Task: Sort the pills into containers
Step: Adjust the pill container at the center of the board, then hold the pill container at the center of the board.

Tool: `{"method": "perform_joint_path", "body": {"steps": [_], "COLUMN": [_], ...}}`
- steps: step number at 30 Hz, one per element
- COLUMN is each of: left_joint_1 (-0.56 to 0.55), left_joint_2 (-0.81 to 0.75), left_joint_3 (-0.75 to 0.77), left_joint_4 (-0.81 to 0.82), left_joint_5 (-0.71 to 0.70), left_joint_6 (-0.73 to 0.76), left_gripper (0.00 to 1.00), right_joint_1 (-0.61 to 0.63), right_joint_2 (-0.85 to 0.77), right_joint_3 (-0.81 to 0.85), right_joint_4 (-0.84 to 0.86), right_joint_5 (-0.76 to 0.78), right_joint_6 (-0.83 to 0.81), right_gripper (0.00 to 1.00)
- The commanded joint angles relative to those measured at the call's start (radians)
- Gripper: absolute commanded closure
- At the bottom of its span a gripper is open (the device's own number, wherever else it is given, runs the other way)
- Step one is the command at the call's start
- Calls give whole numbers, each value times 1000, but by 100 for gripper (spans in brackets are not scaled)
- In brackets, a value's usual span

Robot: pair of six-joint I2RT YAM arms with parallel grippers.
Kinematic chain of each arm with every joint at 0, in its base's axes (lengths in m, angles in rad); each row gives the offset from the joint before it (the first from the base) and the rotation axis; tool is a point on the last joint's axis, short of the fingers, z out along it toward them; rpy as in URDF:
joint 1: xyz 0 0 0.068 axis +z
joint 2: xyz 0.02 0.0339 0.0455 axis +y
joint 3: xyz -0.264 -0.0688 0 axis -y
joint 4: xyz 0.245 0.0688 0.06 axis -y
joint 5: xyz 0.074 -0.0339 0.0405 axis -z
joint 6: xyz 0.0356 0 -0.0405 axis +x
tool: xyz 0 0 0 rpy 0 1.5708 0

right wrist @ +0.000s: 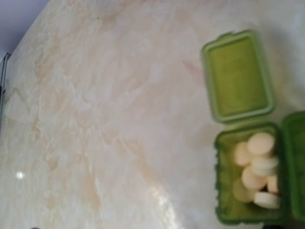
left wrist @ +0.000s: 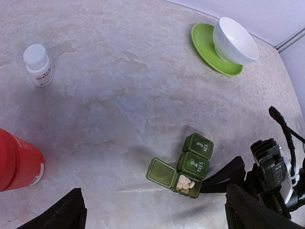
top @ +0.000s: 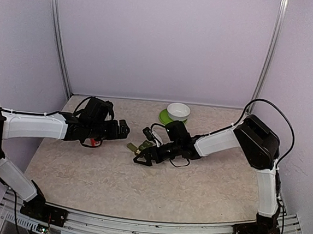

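Mid-table, between the tips of the two arms: the containers (top: 137,146), a dark green strip of three joined compartments, flat on the table (top: 85,182). Runs near to far, with the near end cell open and its lid (left wrist: 161,172) folded out to the left, flat on the tabletop. Holds a small heap of pale round pills (left wrist: 185,182) in that open cell, crowded together in the right wrist view. Shut on the other two cells, with lids marked 2 and 3, the 3 at the far end.

Just right of the strip and slightly nearer: the right gripper (top: 143,157), spread wide and clasping nothing. Reaches with one dark finger (left wrist: 223,175) toward the right wall of the open cell; touching or just short of it, impossible to tell.

Left of the strip and a little farther off: the left gripper (top: 123,129), likewise spread wide and empty, up off the tabletop and apart from the strip. Looks down on the strip from between its own two fingers (left wrist: 66,212), with bare tabletop in the gap.

Toward the far edge, right of centre: a white bowl (top: 178,111) on a green plate (top: 164,118), well apart from the strip. Over on the left side: a red bottle (left wrist: 16,160) and a small white bottle (left wrist: 38,65), both upright and well apart from the strip.
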Motion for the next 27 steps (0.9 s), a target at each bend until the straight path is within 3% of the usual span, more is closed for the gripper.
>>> {"method": "perform_joint_path", "body": {"steps": [1, 5, 10, 18, 27], "left_joint_1": [14, 23, 26, 26, 31], "left_joint_2": [-36, -38, -32, -4, 84], "left_joint_3": [-15, -15, -11, -32, -58], "left_joint_4": [24, 30, 41, 124, 233], "left_joint_5": [-17, -10, 14, 75, 142], "left_joint_6": [0, 8, 24, 43, 36], "left_gripper": [1, 1, 1, 1, 2], "right_joint_1": [21, 23, 14, -94, -149], "right_joint_2": [51, 41, -93, -236, -108], "right_joint_3": [58, 70, 39, -30, 146], "right_joint_4": [10, 6, -113, -156, -252], "right_joint_5": [-32, -81, -82, -58, 64], "right_joint_6": [-20, -27, -114, -126, -198], "right_gripper": [0, 0, 0, 2, 0]}}
